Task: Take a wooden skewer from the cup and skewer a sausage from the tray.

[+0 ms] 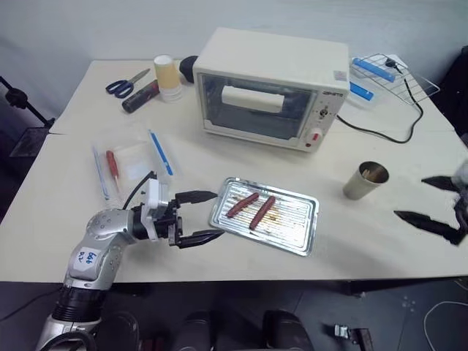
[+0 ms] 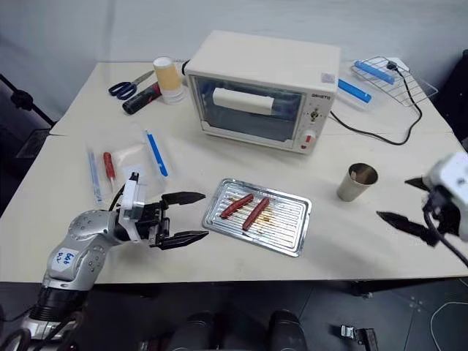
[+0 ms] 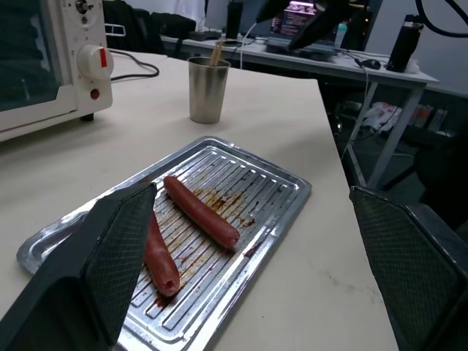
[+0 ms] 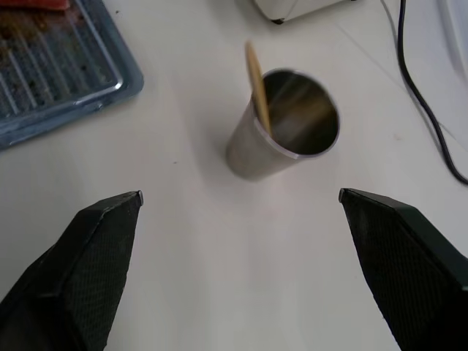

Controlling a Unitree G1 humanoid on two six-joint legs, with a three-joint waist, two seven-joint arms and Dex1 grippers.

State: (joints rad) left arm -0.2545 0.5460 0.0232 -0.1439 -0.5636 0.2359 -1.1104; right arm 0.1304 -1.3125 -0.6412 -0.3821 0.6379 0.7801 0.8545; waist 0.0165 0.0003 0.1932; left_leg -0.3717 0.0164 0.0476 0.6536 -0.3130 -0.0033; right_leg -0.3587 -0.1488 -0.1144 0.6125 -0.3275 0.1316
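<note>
nothing picked up yet – skewer in cup, both sausages on tray

task looks barely begun. the thin pale tan wooden skewer point(image 4: 256, 88) sits in the small tapered dull silver metal cup point(image 1: 365, 180), which stands upright on the beige table point(image 1: 80, 197) toward its right edge, in front of the cream toaster oven point(image 1: 270, 88) and well apart from the tray. skewer leans on the cup rim, its top poking just above the rim on the tray-ward side; long axis near upright, slightly tilted. can't tell which end is the point.

the two slender glossy reddish-brown sausages point(image 1: 251, 208) lie side by side on the shallow ribbed shiny metal tray point(image 1: 296, 227), near the table's front edge, about mid-width. both run diagonally, near ends toward the front-left, far ends toward the oven; unpierced.

the left gripper point(image 1: 199, 217) is spread wide, empty, lying level just beside the tray's left short edge, pointing at it, not touching. the right gripper point(image 2: 409, 205) is also wide open, empty, at the table's right edge, aimed down toward the cup and short of it.

left to do, as i judge: grasp skewer, lift out, pierce a sausage.
</note>
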